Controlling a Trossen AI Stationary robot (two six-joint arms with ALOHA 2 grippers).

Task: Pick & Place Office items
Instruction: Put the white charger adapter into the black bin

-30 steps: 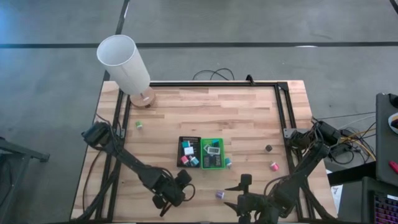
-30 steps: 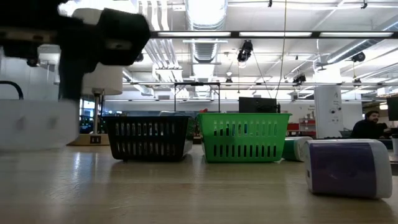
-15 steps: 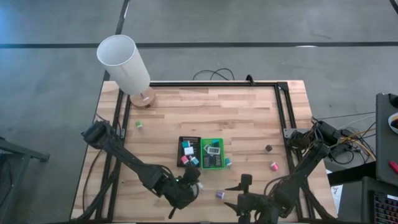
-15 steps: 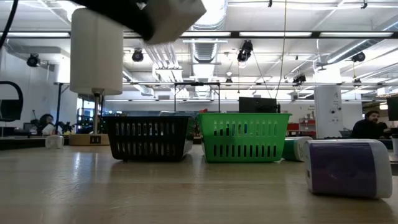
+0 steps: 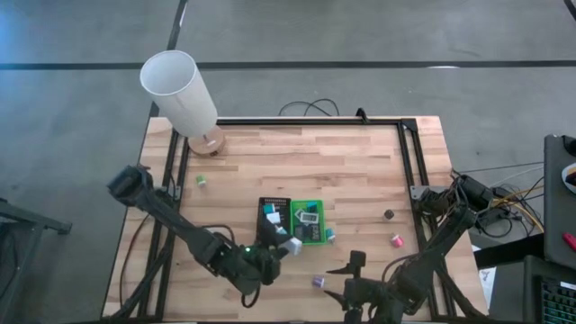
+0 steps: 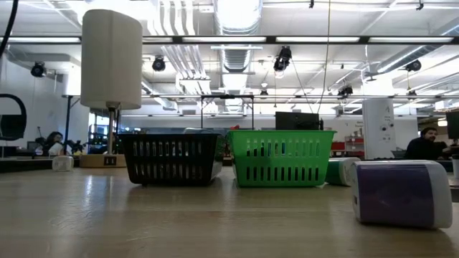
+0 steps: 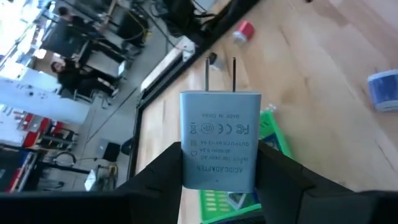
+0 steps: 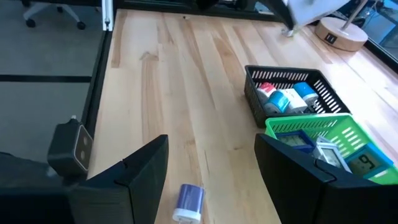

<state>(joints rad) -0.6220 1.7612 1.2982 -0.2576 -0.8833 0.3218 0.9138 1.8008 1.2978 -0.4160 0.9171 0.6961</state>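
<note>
My left gripper (image 5: 281,246) is shut on a white plug adapter (image 7: 219,124) with two metal prongs. It hovers over the near edge of the black tray (image 5: 273,219). The green tray (image 5: 308,222) stands just right of the black one, and both hold small pieces. My right gripper (image 5: 354,267) waits open above the table's near edge. A purple piece (image 8: 188,202) lies on the wood below and in front of its fingers. Teal (image 5: 330,234), pink (image 5: 396,239), black (image 5: 389,214) and green (image 5: 201,180) pieces lie loose on the table. My left gripper pinches the adapter's two narrow sides (image 7: 185,165) between its two fingers, at the end away from the prongs. The prongs (image 7: 220,73) point on away from the gripper. The adapter is lifted clear of the table, its printed face toward the wrist camera.
A tall white cylinder lamp (image 5: 180,90) on a wooden foot stands at the far left corner. A black metal frame (image 5: 409,153) runs along the table's far, left and right edges. Bare wood lies between the trays and the far edge.
My left gripper has risen from the table's near edge and gone right, toward the black tray. It has tipped up from pointing steeply down to nearer level, carrying the adapter clear of the wood. It has left the low view at the top.
</note>
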